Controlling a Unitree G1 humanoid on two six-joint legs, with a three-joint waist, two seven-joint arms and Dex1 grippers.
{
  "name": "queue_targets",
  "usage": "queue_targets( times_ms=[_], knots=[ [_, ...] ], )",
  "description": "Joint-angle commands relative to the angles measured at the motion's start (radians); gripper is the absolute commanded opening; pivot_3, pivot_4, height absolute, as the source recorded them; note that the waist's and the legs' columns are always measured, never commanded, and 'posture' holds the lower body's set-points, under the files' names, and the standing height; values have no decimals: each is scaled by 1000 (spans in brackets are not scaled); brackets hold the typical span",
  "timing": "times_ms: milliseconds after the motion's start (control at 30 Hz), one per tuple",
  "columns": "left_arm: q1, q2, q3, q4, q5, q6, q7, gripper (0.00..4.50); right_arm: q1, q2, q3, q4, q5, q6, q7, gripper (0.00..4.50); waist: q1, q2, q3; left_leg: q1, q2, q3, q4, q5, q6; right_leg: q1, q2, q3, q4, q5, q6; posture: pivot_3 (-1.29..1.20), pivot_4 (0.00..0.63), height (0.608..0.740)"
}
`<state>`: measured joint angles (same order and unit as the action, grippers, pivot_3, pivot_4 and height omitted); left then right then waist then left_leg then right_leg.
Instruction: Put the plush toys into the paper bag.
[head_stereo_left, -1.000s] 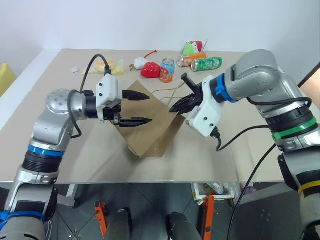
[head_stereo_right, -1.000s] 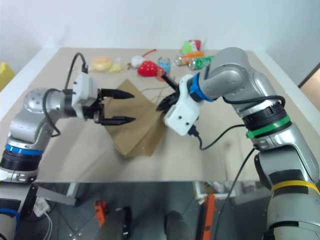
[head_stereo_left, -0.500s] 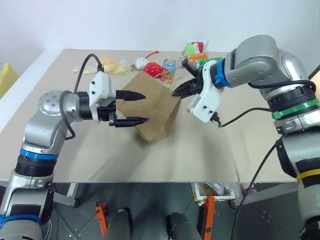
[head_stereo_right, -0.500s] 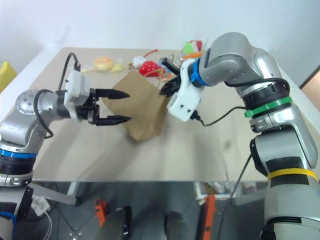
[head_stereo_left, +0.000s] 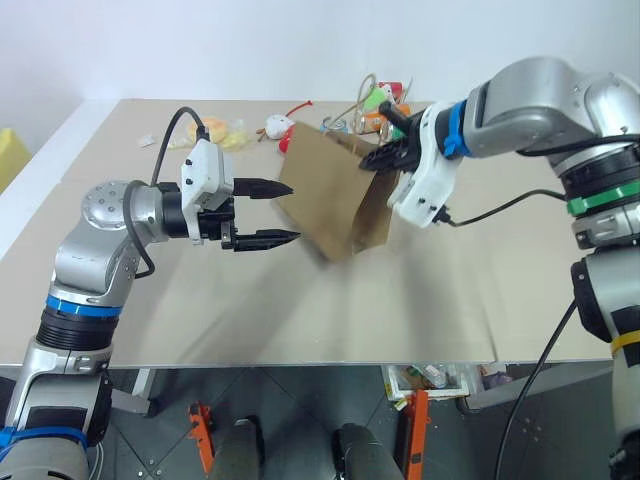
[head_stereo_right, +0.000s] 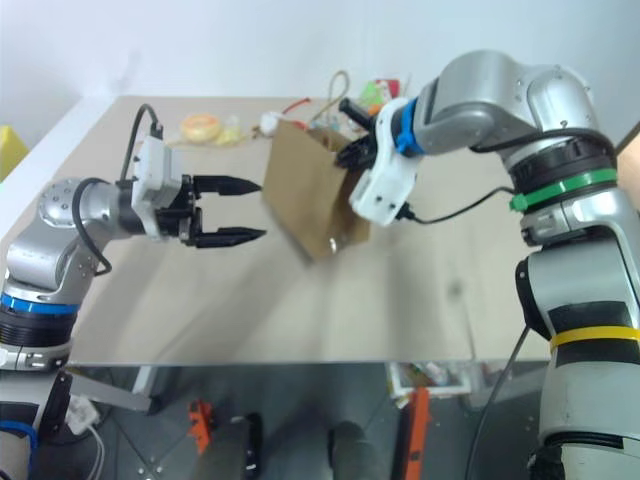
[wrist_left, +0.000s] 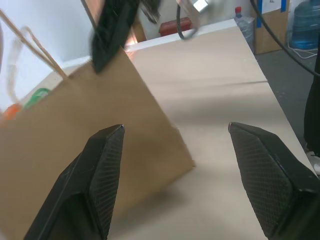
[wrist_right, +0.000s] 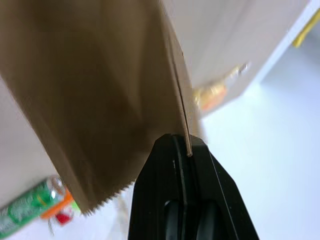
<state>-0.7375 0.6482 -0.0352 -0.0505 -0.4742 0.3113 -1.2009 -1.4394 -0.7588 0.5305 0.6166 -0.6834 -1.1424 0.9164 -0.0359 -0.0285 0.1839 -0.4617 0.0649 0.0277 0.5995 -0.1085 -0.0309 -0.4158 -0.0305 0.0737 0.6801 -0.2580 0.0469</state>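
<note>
My right end effector (head_stereo_left: 383, 157) is pressed together on the top edge of the paper bag (head_stereo_left: 330, 200), pinching one paper wall between its two black fingers; my right wrist view shows the edge of the wall clamped right at the fingertips (wrist_right: 182, 150). The bag hangs tilted from that grip, its mouth up toward the far edge of the worktop (head_stereo_left: 250, 320) and its bottom corner low over the middle of the worktop; I cannot tell whether that corner touches the surface. One thin cord handle (head_stereo_left: 368, 85) loops up above the mouth.

My left end effector (head_stereo_left: 275, 212) is spread wide and holds nothing. It points level toward the bag's side, its fingertips (head_stereo_left: 288, 236) just beside the paper, apart from it. In my left wrist view the bag's brown wall (wrist_left: 75, 145) sits between and beyond my two open fingers.

Along the far edge of the worktop, behind the bag, lie a yellowish soft thing (head_stereo_left: 215, 128), a small white toy with a red cord (head_stereo_left: 278, 126) and some colourful packets (head_stereo_left: 385, 97), all well apart from my end effectors.
</note>
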Motion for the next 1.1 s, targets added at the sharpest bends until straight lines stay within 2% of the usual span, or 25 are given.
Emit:
queue_targets(
  times_ms=[33, 200, 233, 300, 533, 733, 967, 1100],
  knots=[
    [-22, 1, 18, -17, -2, -12, 5, 3435, 47, 0, 21, -108, 115, 7, 54, 38, -1, 0, 0, 0, 0, 0, 0, 0, 0, 0, 0, 0, 1, 0, 0, 0, 150, 740],
    [-4, 5, 25, -42, -6, -2, 18, 3435, 142, 8, 59, -253, 287, 111, 167, 38, -5, 0, 0, 0, 0, 0, 1, 0, 0, 0, 1, 0, 2, 0, 0, 0, 150, 740],
    [0, 7, 26, -46, -7, -1, 20, 3435, 140, 14, 53, -255, 295, 128, 174, 328, -6, 0, 0, 0, 0, -1, 1, 0, 0, 0, 1, 0, 2, 0, 0, 0, 150, 740],
    [5, 11, 28, -53, -9, 2, 23, 3435, 135, 10, 41, -255, 311, 189, 215, 967, -8, 0, 0, 0, 0, 0, 1, 0, 0, 0, 1, 0, 2, 0, 0, 0, 150, 740],
    [6, 10, 28, -58, -8, 5, 30, 3435, 87, 23, 8, -245, 350, 252, 254, 4390, -9, 0, 0, 1, 0, 0, 2, 1, -1, 0, 0, 0, 2, 0, 1, 0, 150, 740],
    [-6, -6, 18, -36, -4, -5, 26, 3435, 34, -34, -13, -258, 514, 315, 411, 4481, -8, 0, 0, 0, 0, 0, 2, 1, -1, 0, 0, 0, 2, 0, 2, 0, 150, 740],
    [-18, -26, 8, -8, 1, -16, 13, 3435, 1, -1, -73, -278, 556, 383, 407, 4481, -10, 0, 0, 1, 2, 0, 1, 1, -1, 0, 2, 0, 2, 0, 1, 0, 150, 740],
    [-19, -30, 7, -9, 1, -14, 9, 3435, 22, -59, -148, -330, 662, 589, 475, 4481, -9, 0, 0, 0, 1, 0, 1, 1, -1, -1, 2, 0, 2, 0, 1, 0, 150, 740]
  ],
)
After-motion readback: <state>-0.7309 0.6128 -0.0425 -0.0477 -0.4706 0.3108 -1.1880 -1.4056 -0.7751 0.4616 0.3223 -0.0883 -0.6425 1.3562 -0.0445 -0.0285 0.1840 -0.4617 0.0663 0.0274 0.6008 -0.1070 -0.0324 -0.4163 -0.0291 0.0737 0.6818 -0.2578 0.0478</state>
